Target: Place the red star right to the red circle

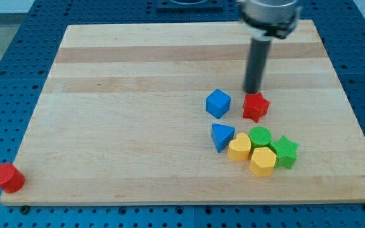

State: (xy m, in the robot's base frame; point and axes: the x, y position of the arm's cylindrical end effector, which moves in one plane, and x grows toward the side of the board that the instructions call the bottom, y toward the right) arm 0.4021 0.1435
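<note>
The red star point(256, 106) lies right of the board's middle. The red circle point(7, 177) stands at the board's bottom left corner, far from the star. My tip point(252, 92) is just above the star's top edge in the view, touching or almost touching it; the dark rod rises from there to the view's top.
A blue cube point(218, 103) sits just left of the star. Below it lie a blue triangle point(221, 136), a yellow heart point(239, 147), a green circle point(260, 136), a yellow hexagon point(262, 161) and a green star point(285, 151), packed together. The wooden board point(132, 95) lies on a blue pegboard.
</note>
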